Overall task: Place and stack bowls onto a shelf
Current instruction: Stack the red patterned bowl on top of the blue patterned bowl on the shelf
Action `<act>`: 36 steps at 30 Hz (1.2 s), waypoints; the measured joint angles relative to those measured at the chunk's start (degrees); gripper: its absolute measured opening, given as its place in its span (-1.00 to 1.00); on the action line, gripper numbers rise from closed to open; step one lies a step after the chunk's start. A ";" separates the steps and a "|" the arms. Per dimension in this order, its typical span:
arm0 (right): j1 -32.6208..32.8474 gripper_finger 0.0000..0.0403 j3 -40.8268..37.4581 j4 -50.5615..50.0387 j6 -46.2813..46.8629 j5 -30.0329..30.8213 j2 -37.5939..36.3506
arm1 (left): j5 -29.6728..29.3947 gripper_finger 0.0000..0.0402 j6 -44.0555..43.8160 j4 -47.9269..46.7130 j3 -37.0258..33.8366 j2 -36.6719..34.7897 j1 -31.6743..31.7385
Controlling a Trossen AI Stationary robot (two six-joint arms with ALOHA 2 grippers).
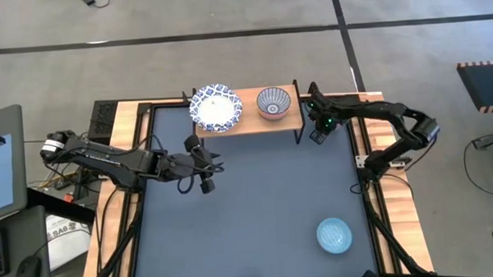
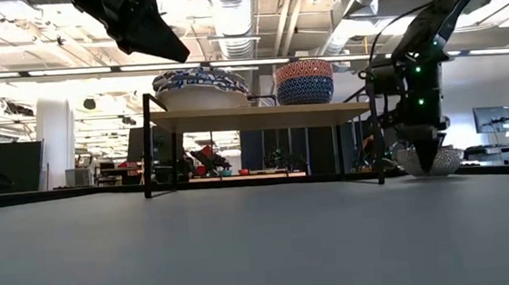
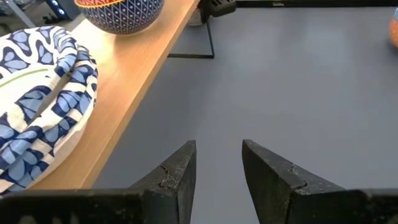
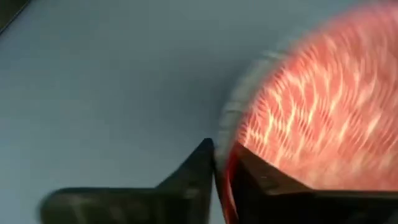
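The light-wood shelf (image 1: 250, 123) stands at the table's far edge. On it sit a wide white bowl with a blue-patterned rim (image 1: 216, 108) and a small grey-blue patterned bowl (image 1: 273, 102). Both also show in the low view, the wide one (image 2: 200, 88) and the small one (image 2: 304, 82). My right gripper (image 1: 318, 129) is just past the shelf's right end, shut on the rim of a red bowl (image 4: 311, 106), which is low at the table (image 2: 431, 161). My left gripper (image 1: 208, 166) is open and empty in front of the shelf (image 3: 130, 93). A light blue bowl (image 1: 334, 235) sits at the front right.
The shelf's black legs (image 2: 148, 146) stand on the dark-blue tabletop (image 1: 257, 212). An orange thing (image 3: 394, 28) shows at the edge of the left wrist view. A monitor and cables lie off the table's left side (image 1: 5, 163).
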 joint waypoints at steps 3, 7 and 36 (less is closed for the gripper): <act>-0.04 -0.81 -0.04 -0.33 1.93 -0.20 -1.13 | -0.12 -0.42 -0.02 -0.49 0.00 0.00 0.00; 1.39 -0.81 -0.24 -2.76 5.08 -1.07 -4.73 | -0.14 -0.42 -0.06 -1.29 0.00 0.00 0.00; 54.18 -0.81 7.46 -9.85 30.21 -1.03 -17.34 | 0.41 -0.42 -4.61 2.71 0.04 0.04 0.00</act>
